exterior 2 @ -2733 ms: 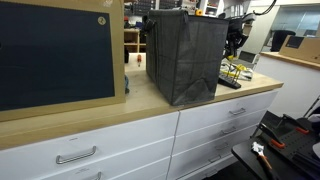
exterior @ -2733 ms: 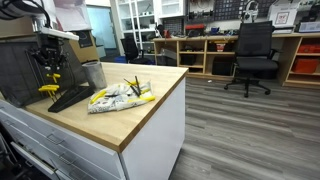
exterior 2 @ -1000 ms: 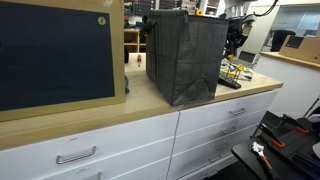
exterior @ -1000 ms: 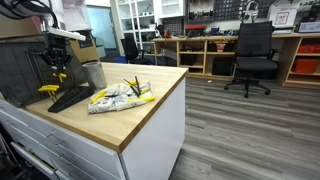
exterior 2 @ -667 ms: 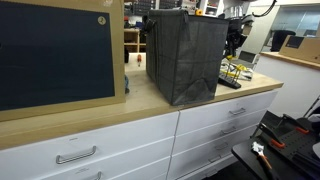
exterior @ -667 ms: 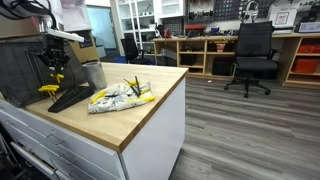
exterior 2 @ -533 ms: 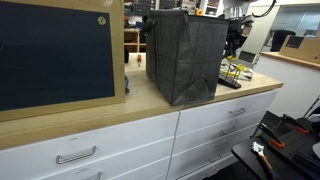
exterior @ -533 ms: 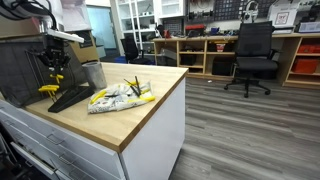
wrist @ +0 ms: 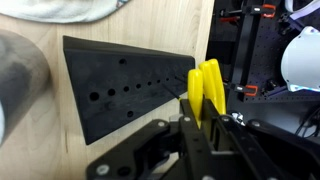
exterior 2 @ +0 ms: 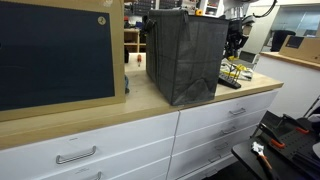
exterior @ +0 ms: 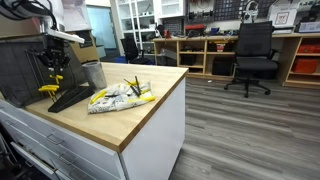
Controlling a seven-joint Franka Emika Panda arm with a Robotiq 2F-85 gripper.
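Observation:
My gripper (wrist: 205, 115) is shut on a yellow-handled tool (wrist: 207, 85), likely a hex key, and holds it over the right end of a black wedge-shaped holder (wrist: 125, 90) with a row of holes. In an exterior view the gripper (exterior: 55, 72) hangs above the holder (exterior: 70, 97) at the left end of the wooden counter, with the yellow handles (exterior: 48, 89) below it. In an exterior view the gripper (exterior 2: 235, 45) shows behind a dark grey bag (exterior 2: 185, 55).
A white cloth with yellow-handled tools (exterior: 120, 96) lies mid-counter. A grey metal cup (exterior: 92, 73) stands beside the holder. The counter edge (exterior: 150, 125) drops to the floor. An office chair (exterior: 252, 55) and shelves stand behind. A cardboard box with a dark panel stands on the counter.

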